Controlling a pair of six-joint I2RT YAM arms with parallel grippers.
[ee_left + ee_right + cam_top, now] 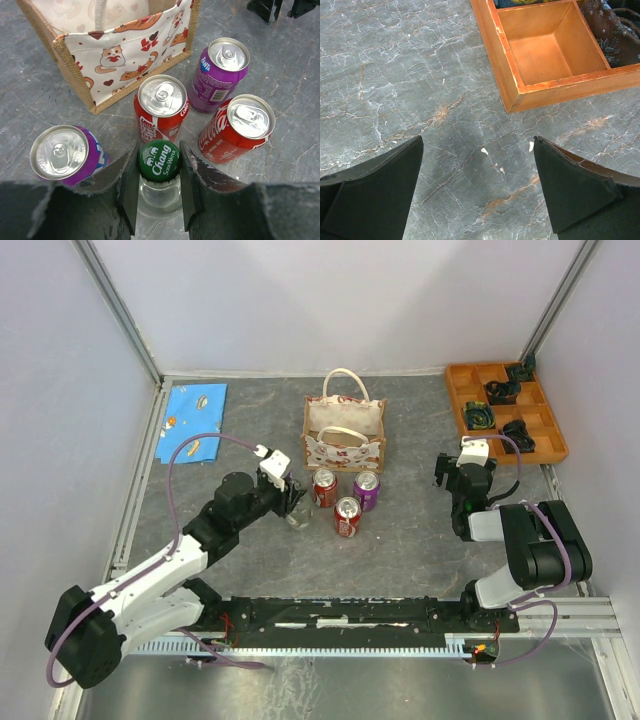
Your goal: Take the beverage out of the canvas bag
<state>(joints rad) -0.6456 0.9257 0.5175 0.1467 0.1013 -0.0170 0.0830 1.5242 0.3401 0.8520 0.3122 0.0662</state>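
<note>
The canvas bag (344,435) stands at the back middle of the table, and its cat-patterned side (120,50) shows in the left wrist view. My left gripper (291,502) (159,172) is shut on the neck of a clear glass bottle (159,162) with a green cap; the bottle (298,518) is upright, in front of the bag. Two red cans (325,487) (347,516) and a purple can (366,490) stand beside it. Another purple can (65,152) is left of the jaws. My right gripper (446,472) (477,165) is open over bare table.
An orange compartment tray (458,400) with dark objects sits at the back right; its corner (495,45) lies just ahead of the right gripper. A blue cloth (192,420) lies at the back left. Metal frame posts edge the table.
</note>
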